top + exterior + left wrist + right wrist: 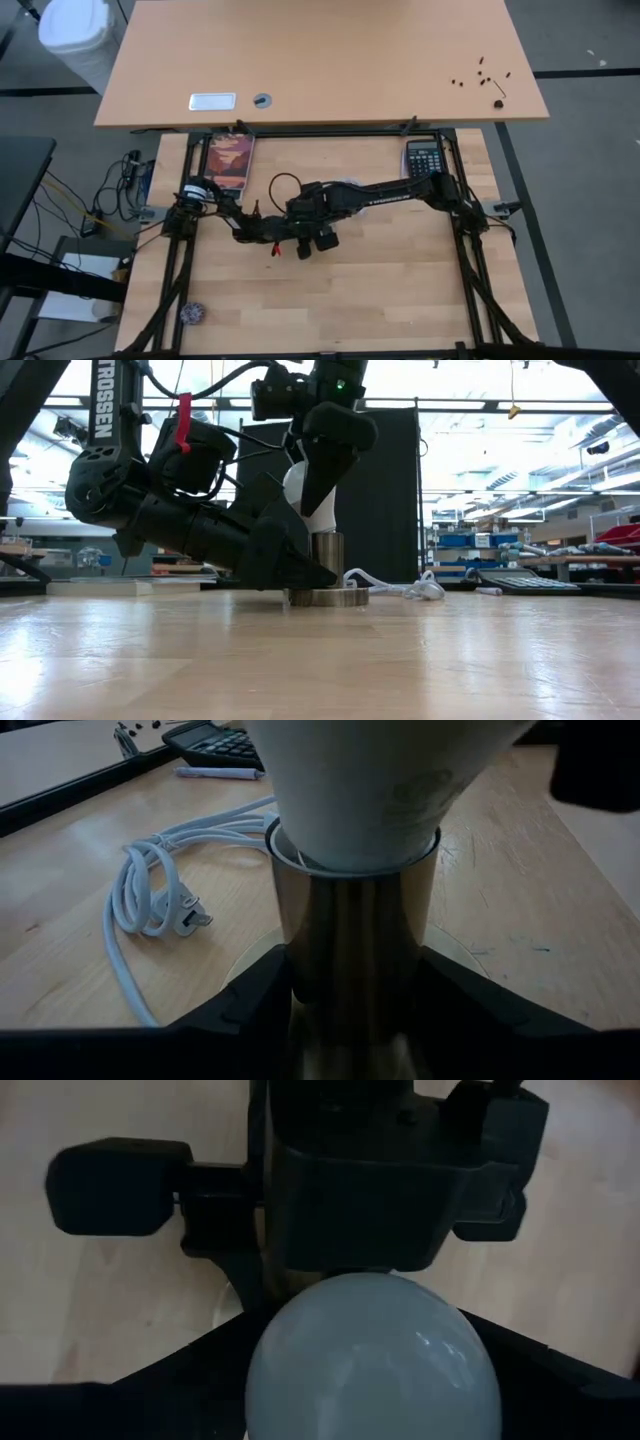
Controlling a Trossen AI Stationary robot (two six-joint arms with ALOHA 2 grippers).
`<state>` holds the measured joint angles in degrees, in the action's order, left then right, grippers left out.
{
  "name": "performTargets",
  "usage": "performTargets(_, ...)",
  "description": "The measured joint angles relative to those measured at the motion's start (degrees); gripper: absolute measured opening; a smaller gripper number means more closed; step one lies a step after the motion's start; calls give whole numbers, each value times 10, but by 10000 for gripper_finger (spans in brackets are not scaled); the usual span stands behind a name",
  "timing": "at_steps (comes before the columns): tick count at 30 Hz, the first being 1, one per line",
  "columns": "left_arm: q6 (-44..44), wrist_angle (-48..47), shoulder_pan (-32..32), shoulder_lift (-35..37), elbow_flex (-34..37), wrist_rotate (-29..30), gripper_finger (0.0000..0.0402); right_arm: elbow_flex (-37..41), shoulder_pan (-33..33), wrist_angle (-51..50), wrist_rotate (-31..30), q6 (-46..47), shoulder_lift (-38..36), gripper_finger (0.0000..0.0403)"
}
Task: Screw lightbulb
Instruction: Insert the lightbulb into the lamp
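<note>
Lightbulb (370, 1355): white, seated upright, narrow end down, in the metal socket (327, 568), near table centre. It is clasped from above by the right gripper (318, 490). The socket's barrel is clamped low between the fingers of the left gripper (355, 1010). White cord (150, 900): coiled beside the socket. Calculator (424, 157): placed at two o'clock from the socket.

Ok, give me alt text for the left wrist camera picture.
A white lightbulb sits in the mouth of a shiny metal socket, which the left gripper clamps from both sides. A coiled white cord lies on the wooden table beside it.
</note>
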<state>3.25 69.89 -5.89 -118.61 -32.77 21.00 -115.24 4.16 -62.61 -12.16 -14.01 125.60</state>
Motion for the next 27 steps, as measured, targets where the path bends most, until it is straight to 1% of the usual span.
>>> performTargets(3, 0, 0, 0, 0, 0, 0, 193, 0, -5, 0, 5, 3, 0, 306)
performTargets(8, -1, 0, 0, 0, 0, -1, 193, 0, -14, 0, 34, 3, 0, 306)
performTargets(18, -1, 1, 0, 0, 0, -1, 193, 2, -22, -6, 48, 3, 8, 306)
performTargets(27, 0, 2, 0, 0, 0, 1, 193, 1, -16, 4, 45, 1, 24, 306)
